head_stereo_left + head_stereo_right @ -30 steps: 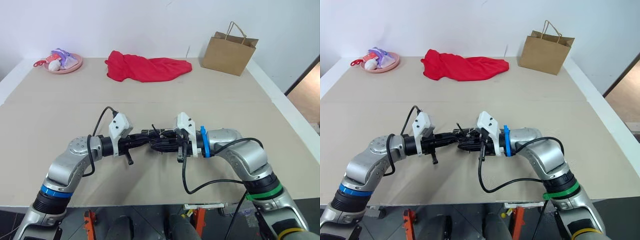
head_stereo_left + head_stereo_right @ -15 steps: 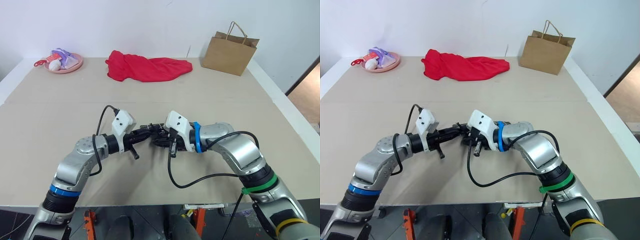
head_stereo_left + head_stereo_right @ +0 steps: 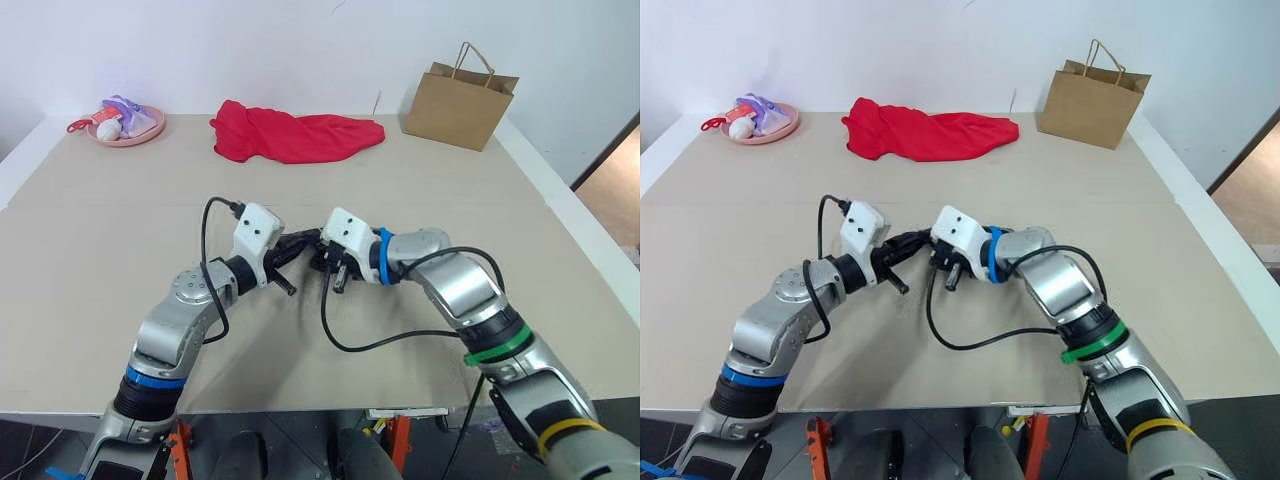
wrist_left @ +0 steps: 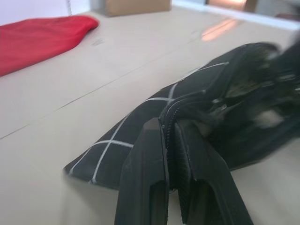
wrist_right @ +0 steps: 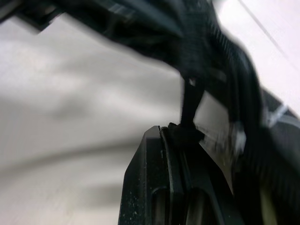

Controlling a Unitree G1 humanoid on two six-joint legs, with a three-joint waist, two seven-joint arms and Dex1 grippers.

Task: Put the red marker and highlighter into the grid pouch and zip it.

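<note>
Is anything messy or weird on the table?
A little. The red cloth lies crumpled in a heap at the far side of the table. The grid pouch is bunched between the left gripper and right gripper, both pinched shut on it, one corner lifted.

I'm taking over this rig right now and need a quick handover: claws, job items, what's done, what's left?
Left claw: shut on the grid pouch at its edge.
Right claw: shut on the zipper cord.
The pouch is held just above the table, between both claws.
Red marker and highlighter: not visible loose; probably inside, unconfirmed.
Left: pull the zip fully closed, then set the pouch down.
</note>
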